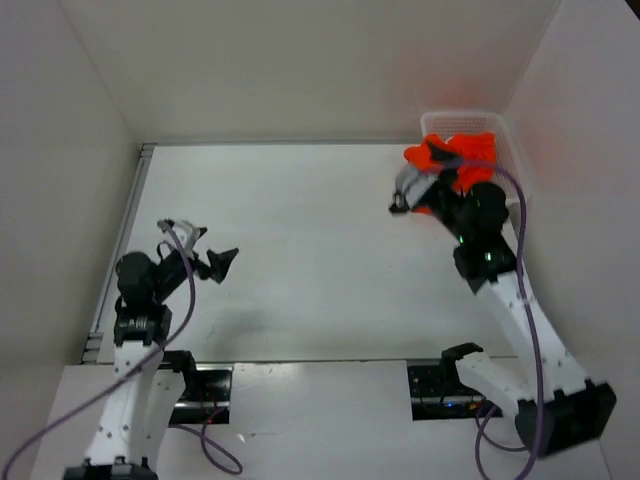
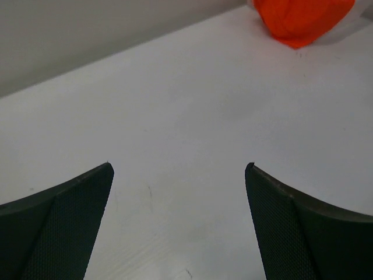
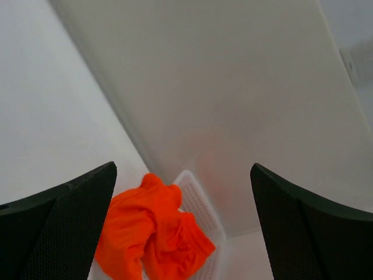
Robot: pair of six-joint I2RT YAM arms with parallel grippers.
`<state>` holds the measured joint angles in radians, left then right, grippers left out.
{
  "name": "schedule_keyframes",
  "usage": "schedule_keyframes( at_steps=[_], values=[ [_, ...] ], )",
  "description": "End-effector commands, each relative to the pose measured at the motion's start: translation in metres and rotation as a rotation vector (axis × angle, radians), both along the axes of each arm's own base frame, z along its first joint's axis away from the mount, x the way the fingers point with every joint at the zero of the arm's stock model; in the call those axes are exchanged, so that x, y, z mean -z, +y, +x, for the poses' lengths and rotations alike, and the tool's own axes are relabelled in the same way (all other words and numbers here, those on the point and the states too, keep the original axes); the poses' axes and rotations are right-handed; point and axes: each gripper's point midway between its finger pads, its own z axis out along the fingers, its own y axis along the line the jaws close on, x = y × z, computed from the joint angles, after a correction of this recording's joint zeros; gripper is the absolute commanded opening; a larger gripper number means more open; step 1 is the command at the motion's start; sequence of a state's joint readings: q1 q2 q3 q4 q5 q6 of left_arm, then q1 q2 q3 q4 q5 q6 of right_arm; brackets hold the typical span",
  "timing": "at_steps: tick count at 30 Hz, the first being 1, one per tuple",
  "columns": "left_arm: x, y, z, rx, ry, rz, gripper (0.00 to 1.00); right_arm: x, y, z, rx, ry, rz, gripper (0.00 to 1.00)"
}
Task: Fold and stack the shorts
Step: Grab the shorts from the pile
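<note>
Top view: you have the shorts (image 1: 465, 155) at about 2 o'clock from the table's (image 1: 320, 250) middle. They are a crumpled bright orange heap, unfolded. They sit in a white mesh basket (image 1: 460, 117) in the far right corner, and some cloth spills over its near edge.

Your right gripper (image 1: 408, 192) is well above the table, clear of the heap. From above it only overlaps the heap's 9 o'clock side.

Right wrist view: the right gripper (image 3: 183, 166) has its jaws spread wide. Both black fingers (image 3: 58, 227) frame the shot with nothing between the tips. The shorts (image 3: 151, 233) lie beyond, low at 6 o'clock and bunched in folds. The basket's (image 3: 198, 204) white lattice wall shows at their right. A pale wall and the white table fill the rest of the view.

Your left gripper (image 1: 208, 248) is at 9 o'clock on the table, well apart from the basket.

Left wrist view: the left gripper (image 2: 179, 166) also has its jaws spread wide. The textured pads (image 2: 64, 227) sit at either lower corner, with only bare white table (image 2: 204, 116) between them. A corner of the orange shorts (image 2: 303, 20) peeks in at 1 o'clock, far off.

No drawstring or logo is legible in any view.
</note>
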<state>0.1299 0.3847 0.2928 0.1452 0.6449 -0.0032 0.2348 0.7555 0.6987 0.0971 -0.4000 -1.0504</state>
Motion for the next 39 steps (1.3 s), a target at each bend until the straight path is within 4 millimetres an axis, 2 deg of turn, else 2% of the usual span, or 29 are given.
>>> schedule_keyframes(
  at_steps=[1,2,3,4,5,6,7,8,9,10,11,12,13,14,15,16,17,18,19,21,22,23,24,25,28,29,33,36,39],
  values=[
    [-0.033,-0.005,0.059,-0.036,0.162,0.005,1.00,-0.050,-0.036,0.099,0.430,0.203,0.317,1.00],
    [-0.031,-0.008,0.075,-0.045,0.244,0.014,1.00,-0.040,-0.034,0.124,0.492,0.282,0.395,1.00],
    [-0.025,-0.013,0.102,-0.049,0.381,0.031,1.00,0.018,-0.039,0.162,0.582,0.454,0.365,1.00],
    [-0.018,-0.016,0.115,-0.079,0.435,0.057,1.00,-0.025,-0.059,0.185,0.592,0.422,0.480,1.00],
    [-0.012,-0.018,0.124,-0.094,0.482,0.077,1.00,-0.018,-0.066,0.202,0.615,0.505,0.624,1.00],
    [0.024,-0.021,0.130,-0.101,0.629,0.113,1.00,0.031,-0.074,0.227,0.682,0.654,0.656,1.00],
    [0.008,-0.027,0.144,-0.101,0.626,0.124,1.00,-0.005,-0.101,0.247,0.703,0.601,0.772,1.00],
    [0.041,-0.040,0.139,-0.061,0.774,0.160,1.00,-0.003,-0.109,0.260,0.736,0.637,0.914,0.97],
    [0.046,-0.046,0.143,-0.047,0.813,0.174,1.00,0.047,-0.118,0.280,0.806,0.749,0.951,0.96],
    [0.048,-0.053,0.147,-0.027,0.836,0.177,1.00,0.024,-0.143,0.292,0.821,0.695,1.046,0.94],
    [0.039,-0.063,0.156,0.000,0.823,0.174,1.00,0.034,-0.151,0.300,0.844,0.707,1.104,0.92],
    [0.047,-0.067,0.162,0.013,0.838,0.170,1.00,0.043,-0.160,0.305,0.875,0.700,1.137,0.91],
    [0.041,-0.074,0.167,0.033,0.802,0.162,1.00,0.053,-0.168,0.315,0.915,0.677,1.138,0.91],
    [0.043,-0.081,0.167,0.059,0.800,0.158,1.00,0.056,-0.185,0.319,0.994,0.610,1.142,0.91],
    [0.046,-0.083,0.169,0.068,0.806,0.155,1.00,0.050,-0.200,0.322,1.025,0.562,1.174,0.91],
    [0.043,-0.086,0.174,0.077,0.794,0.149,1.00,0.068,-0.212,0.328,1.067,0.564,1.182,0.91],
    [0.051,-0.089,0.173,0.096,0.816,0.143,1.00,0.071,-0.234,0.328,1.103,0.537,1.204,0.91],
    [0.050,-0.091,0.172,0.108,0.817,0.138,1.00,0.067,-0.244,0.331,1.116,0.506,1.214,0.91],
    [0.056,-0.093,0.172,0.116,0.831,0.137,1.00,0.083,-0.248,0.334,1.145,0.513,1.189,0.91],
    [0.059,-0.100,0.169,0.146,0.843,0.132,1.00,0.092,-0.268,0.333,1.202,0.479,1.183,0.91],
    [0.059,-0.100,0.169,0.147,0.843,0.132,1.00,0.110,-0.269,0.334,1.221,0.506,1.159,0.91],
    [0.063,-0.102,0.168,0.158,0.855,0.129,1.00,0.114,-0.274,0.333,1.225,0.516,1.160,0.91],
    [0.066,-0.103,0.168,0.167,0.865,0.125,1.00,0.135,-0.274,0.332,1.249,0.551,1.134,0.91],
    [0.069,-0.105,0.167,0.176,0.874,0.122,1.00,0.152,-0.284,0.329,1.293,0.558,1.124,0.91],
    [0.074,-0.105,0.167,0.176,0.885,0.124,1.00,0.179,-0.295,0.326,1.349,0.574,1.095,0.91],
    [0.074,-0.105,0.167,0.176,0.885,0.124,1.00,0.193,-0.305,0.324,1.375,0.585,1.092,0.91],
    [0.078,-0.105,0.168,0.175,0.908,0.127,1.00,0.219,-0.321,0.320,1.426,0.598,1.096,0.92],
    [0.080,-0.106,0.167,0.183,0.919,0.124,1.00,0.229,-0.319,0.324,1.419,0.615,1.095,0.94],
    [0.082,-0.109,0.166,0.201,0.930,0.116,1.00,0.251,-0.316,0.329,1.381,0.680,1.088,0.92]
  ],
)
